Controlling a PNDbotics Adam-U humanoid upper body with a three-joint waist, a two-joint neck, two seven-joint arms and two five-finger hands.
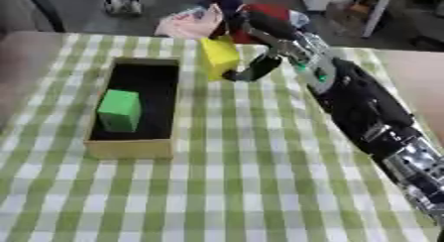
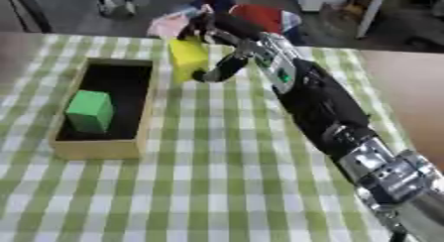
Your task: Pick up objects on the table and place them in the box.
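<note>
Though partly hidden by right hand [image 1: 260, 42], yellow block [image 1: 218, 56] pinched.

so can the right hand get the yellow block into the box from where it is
Probably yes. The right hand holds the yellow block just right of the box, whose far half is open; the green block fills the near part.

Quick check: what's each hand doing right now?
Left hand: not in view.
Right hand: fingers closed on the yellow block, beside the box.
</note>
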